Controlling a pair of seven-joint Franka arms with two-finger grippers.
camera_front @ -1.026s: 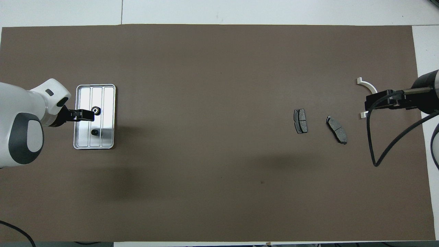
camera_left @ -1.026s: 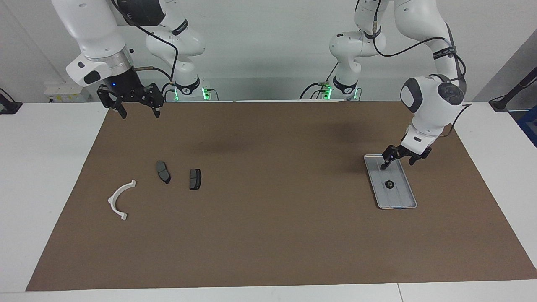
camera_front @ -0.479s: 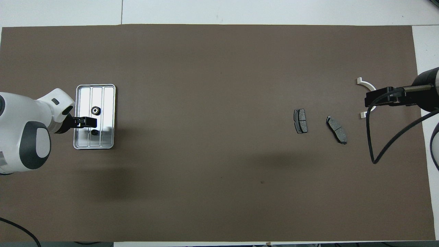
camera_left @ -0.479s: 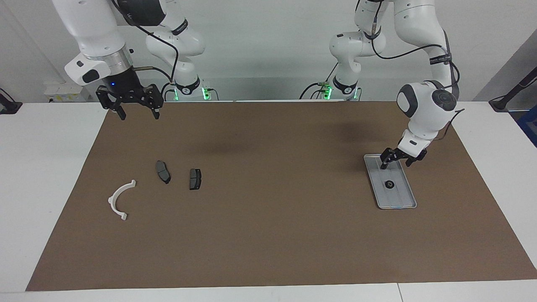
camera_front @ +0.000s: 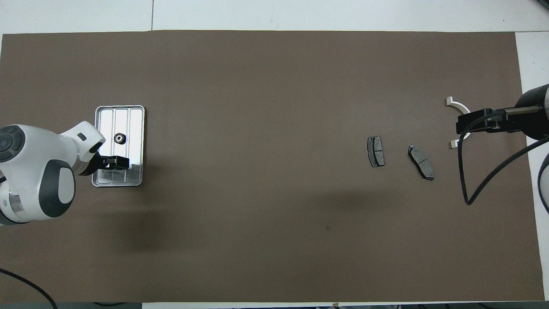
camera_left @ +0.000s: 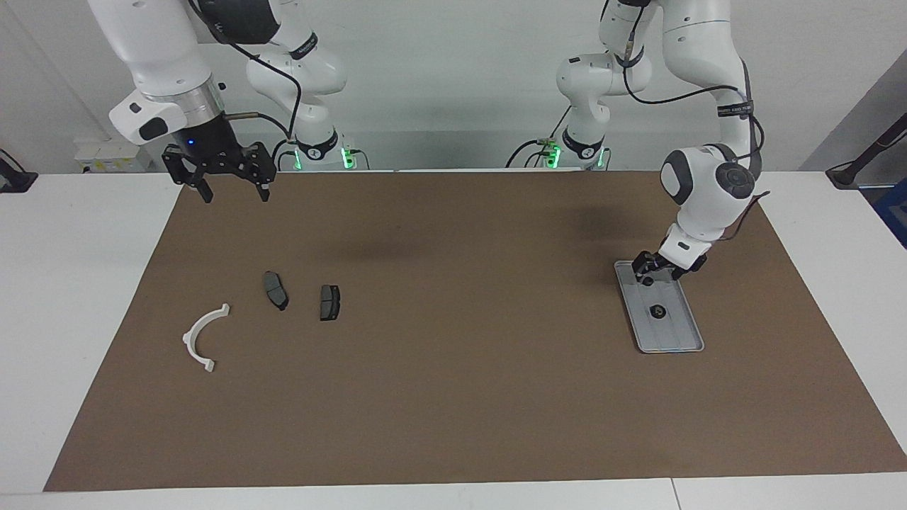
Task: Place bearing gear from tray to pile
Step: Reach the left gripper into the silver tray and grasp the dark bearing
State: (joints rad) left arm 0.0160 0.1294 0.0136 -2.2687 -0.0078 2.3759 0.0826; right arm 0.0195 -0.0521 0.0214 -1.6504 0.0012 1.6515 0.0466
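Observation:
The silver-grey tray (camera_left: 677,333) (camera_front: 136,124) lies at the left arm's end of the brown mat. The bearing gear (camera_left: 657,311) (camera_front: 119,138), small, dark and ring-shaped, sits in the tray's middle. My left gripper (camera_left: 662,273) (camera_front: 116,162) is open and low over the tray's end nearer the robots, over a second small dark part (camera_left: 648,281). The pile lies at the right arm's end: a white bracket (camera_left: 202,338) (camera_front: 458,104) and two dark pads (camera_left: 275,290) (camera_left: 329,302) (camera_front: 375,151) (camera_front: 421,162). My right gripper (camera_left: 234,190) (camera_front: 465,124) is open, empty and raised over the pile.
The brown mat (camera_left: 453,368) (camera_front: 266,86) covers most of the white table. A black cable (camera_front: 480,184) hangs from the right arm over the mat beside the pile. Both arm bases stand at the robots' end of the table.
My left gripper has moved along the tray toward the robots, off the bearing gear, and dropped lower over the other dark part. The right gripper has barely moved.

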